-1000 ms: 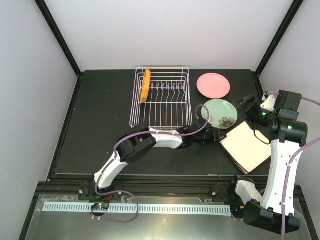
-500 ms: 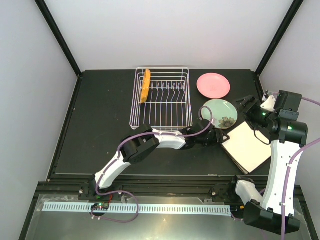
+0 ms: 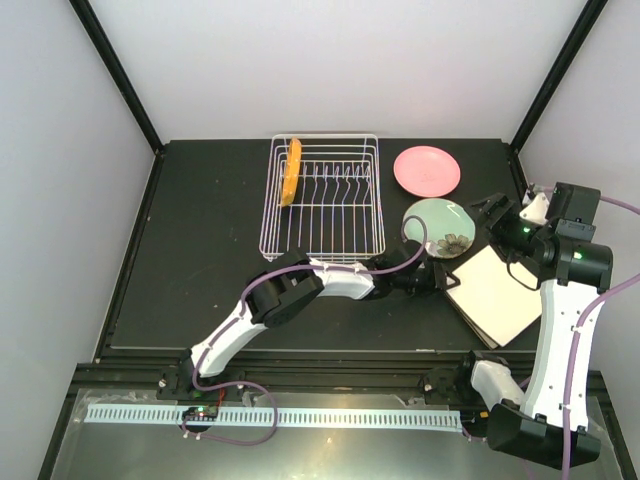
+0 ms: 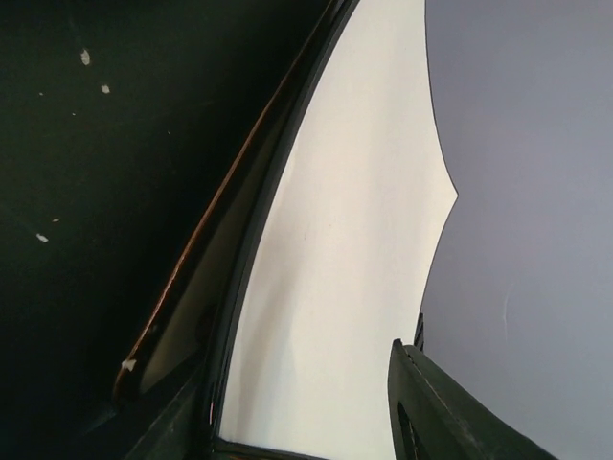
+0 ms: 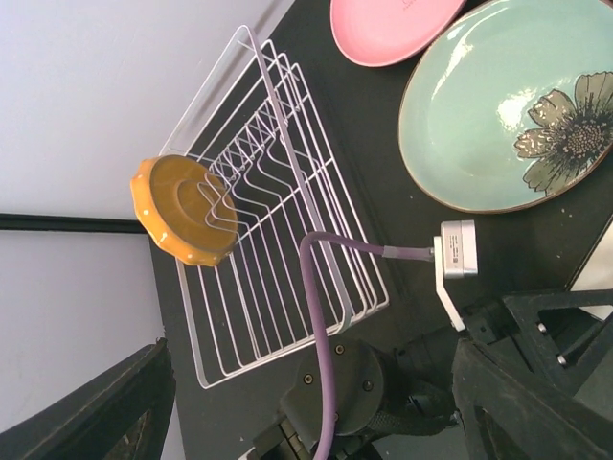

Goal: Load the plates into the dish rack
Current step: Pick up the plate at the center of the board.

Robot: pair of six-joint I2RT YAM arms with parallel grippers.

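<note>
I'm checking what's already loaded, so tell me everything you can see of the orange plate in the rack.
The orange plate is small and round with a wavy rim. It is glossy, like glazed ceramic, and the face towards the right wrist camera carries a raised ring. It stands on edge between the tines at the left end of the rack, near the far corner. Only the rack's wires touch it.

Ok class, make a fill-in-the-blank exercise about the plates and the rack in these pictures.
The upright plate in the dish rack is ____.
The flowered plate is pale ____.
The white plate is ____ in shape.
Missing words: orange, green, square.
</note>
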